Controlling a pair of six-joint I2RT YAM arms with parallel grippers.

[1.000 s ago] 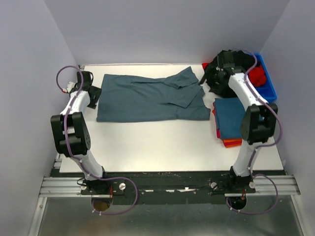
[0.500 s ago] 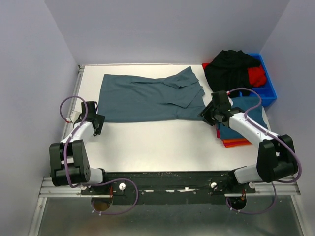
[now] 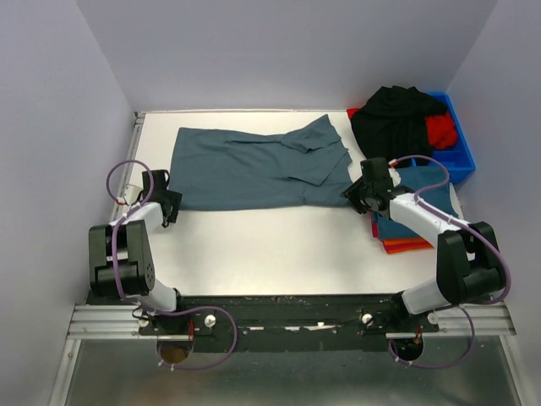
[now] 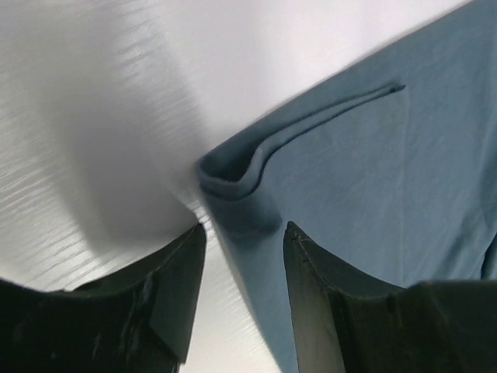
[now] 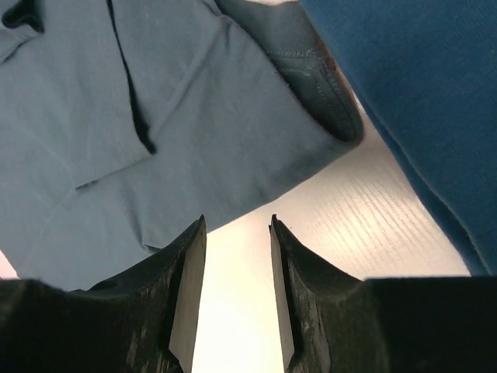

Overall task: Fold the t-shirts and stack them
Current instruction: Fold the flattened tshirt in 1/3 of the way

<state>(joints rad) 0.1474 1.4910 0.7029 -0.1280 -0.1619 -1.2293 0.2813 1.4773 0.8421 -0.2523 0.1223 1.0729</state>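
The dusty teal-blue t-shirt (image 3: 254,169) lies spread across the back of the table, its right part folded over itself. My left gripper (image 3: 169,205) sits low at its near left corner. In the left wrist view that gripper (image 4: 245,233) is open, with the rolled corner (image 4: 233,179) just ahead and the hem running between the jaws, unclamped. My right gripper (image 3: 359,193) is at the near right corner. In its wrist view the right gripper (image 5: 237,225) is open over bare table, the shirt's edge (image 5: 233,155) just beyond the tips.
A stack of folded t-shirts (image 3: 406,211), blue on top with orange and red below, lies right of the right gripper and shows in the right wrist view as blue cloth (image 5: 419,93). A blue bin (image 3: 463,159) at the back right holds black (image 3: 397,118) and red (image 3: 441,128) shirts.
Both arms have come from the shirt's far side ends toward me to its near corners and lowered. Both pairs of jaws have narrowed but stay apart.
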